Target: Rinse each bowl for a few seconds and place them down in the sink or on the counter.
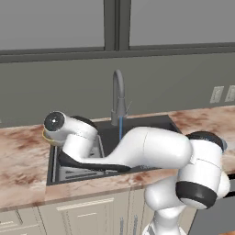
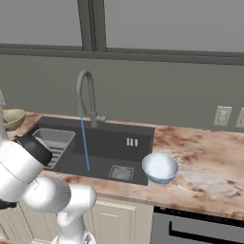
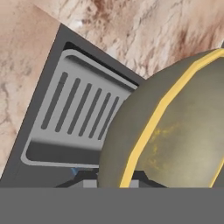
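Far left, I've got the olive-gold bowl (image 3: 175,127) clamped in my gripper (image 3: 114,183), jaws closed tight on its rim, and from my hand view it looms huge, its yellow edge running down the frame to the right of the ribbed drying tray (image 3: 78,118). In the right base view that bowl (image 2: 13,117) sits at the far left edge, over the marbled counter (image 2: 209,157) just beyond the sink's left end. My white arm (image 1: 137,149) stretches low across the front of the sink (image 1: 151,124) toward that corner, where a sliver of the bowl's yellow rim (image 1: 47,137) peeks from behind my wrist. Moving right: the tray (image 2: 55,140) fills the basin's left part, and the grey gooseneck faucet (image 2: 86,95) is running, a thin blue stream (image 2: 85,143) dropping straight to the basin floor beside the square drain (image 2: 121,172). Further right, the pale blue bowl (image 2: 160,167) rests upright on the counter, touching the sink's right front corner, well apart from my hand.
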{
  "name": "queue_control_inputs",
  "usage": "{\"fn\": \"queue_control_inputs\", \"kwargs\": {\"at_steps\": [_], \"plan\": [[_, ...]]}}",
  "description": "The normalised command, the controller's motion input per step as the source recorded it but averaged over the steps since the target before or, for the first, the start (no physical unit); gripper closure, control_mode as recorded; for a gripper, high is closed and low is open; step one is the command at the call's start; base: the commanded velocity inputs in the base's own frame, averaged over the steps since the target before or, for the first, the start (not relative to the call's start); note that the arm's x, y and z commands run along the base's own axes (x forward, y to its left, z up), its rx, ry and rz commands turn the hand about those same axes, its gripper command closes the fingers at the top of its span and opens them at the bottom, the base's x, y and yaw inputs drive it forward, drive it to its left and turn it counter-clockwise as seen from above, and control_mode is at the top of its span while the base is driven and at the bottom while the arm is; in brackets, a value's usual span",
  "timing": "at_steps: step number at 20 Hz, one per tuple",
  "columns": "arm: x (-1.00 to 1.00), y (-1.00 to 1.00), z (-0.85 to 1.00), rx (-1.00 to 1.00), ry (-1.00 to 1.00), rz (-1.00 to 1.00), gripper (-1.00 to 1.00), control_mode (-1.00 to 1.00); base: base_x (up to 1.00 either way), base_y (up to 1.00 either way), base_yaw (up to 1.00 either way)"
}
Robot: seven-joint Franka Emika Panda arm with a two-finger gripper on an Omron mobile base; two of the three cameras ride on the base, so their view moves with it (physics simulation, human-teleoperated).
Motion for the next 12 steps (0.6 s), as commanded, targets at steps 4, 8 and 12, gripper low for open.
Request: {"fn": "queue_control_inputs", "kwargs": {"at_steps": [4, 8, 12], "plan": [[0.00, -0.40, 0.00, 0.04, 0.00, -0.01, 1.00, -1.00, 0.00, 0.00, 0.00], [0.00, -0.37, 0.00, 0.02, 0.00, -0.01, 1.00, -1.00, 0.00, 0.00, 0.00], [0.00, -0.39, 0.00, 0.03, 0.00, -0.01, 1.00, -1.00, 0.00, 0.00, 0.00]]}}
